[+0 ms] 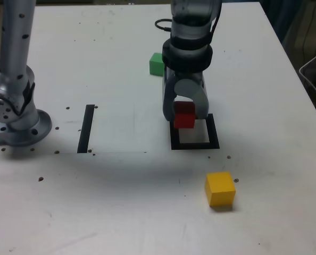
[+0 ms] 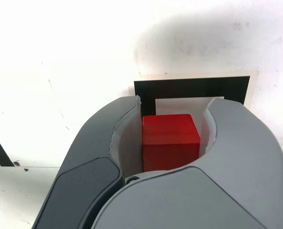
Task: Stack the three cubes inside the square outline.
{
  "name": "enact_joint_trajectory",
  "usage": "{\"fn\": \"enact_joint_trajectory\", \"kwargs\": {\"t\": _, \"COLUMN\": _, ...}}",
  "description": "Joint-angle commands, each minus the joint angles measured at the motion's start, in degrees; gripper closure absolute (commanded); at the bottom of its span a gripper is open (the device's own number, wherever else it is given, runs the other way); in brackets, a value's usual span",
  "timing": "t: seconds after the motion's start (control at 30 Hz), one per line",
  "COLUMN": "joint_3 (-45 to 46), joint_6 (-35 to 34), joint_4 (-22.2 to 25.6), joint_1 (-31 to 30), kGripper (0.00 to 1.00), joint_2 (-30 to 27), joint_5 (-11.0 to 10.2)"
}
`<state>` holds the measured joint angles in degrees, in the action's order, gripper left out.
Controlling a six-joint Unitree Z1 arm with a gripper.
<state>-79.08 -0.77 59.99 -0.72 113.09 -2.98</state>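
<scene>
1. The small solid red cube sits between the two grey curved jaws of the tool, over the far-left part of the square outline as the exterior view shows it; we cannot tell whether it rests on the bench or hangs just above it.
2. We see the tool pinching the red cube in the wrist view, its jaws closed against two opposite faces of the block.
3. The thick black tape square outline with a white centre lies on the white bench; in the wrist view its black frame shows just beyond the held cube.
4. The small green cube stands on the bench beyond the arm, at the exterior view's left of the wrist, well apart from the outline.
5. The yellow cube stands alone on the bench, nearer the camera and to the exterior view's right of the outline, apart from it.
6. A straight black tape strip lies at the exterior view's left, between the outline and the arm's grey round base.
</scene>
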Motion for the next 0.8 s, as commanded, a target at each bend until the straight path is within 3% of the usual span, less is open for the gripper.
{"fn": "enact_joint_trajectory", "kwargs": {"t": 0.0, "joint_3": -0.02, "joint_6": -0.2, "joint_4": -0.86, "joint_1": -0.67, "kGripper": 0.8, "joint_2": -0.38, "joint_5": 0.27}}
{"fn": "enact_joint_trajectory", "kwargs": {"t": 0.43, "joint_3": 2.84, "joint_6": -0.55, "joint_4": -7.13, "joint_1": -1.48, "kGripper": 0.75, "joint_2": -0.09, "joint_5": 1.14}}
{"fn": "enact_joint_trajectory", "kwargs": {"t": 0.6, "joint_3": 2.94, "joint_6": -0.55, "joint_4": -6.58, "joint_1": -1.48, "kGripper": 0.66, "joint_2": 0.01, "joint_5": 1.8}}
{"fn": "enact_joint_trajectory", "kwargs": {"t": 0.77, "joint_3": 2.76, "joint_6": -0.54, "joint_4": -5.22, "joint_1": -1.48, "kGripper": 0.48, "joint_2": 0.09, "joint_5": 1.83}}
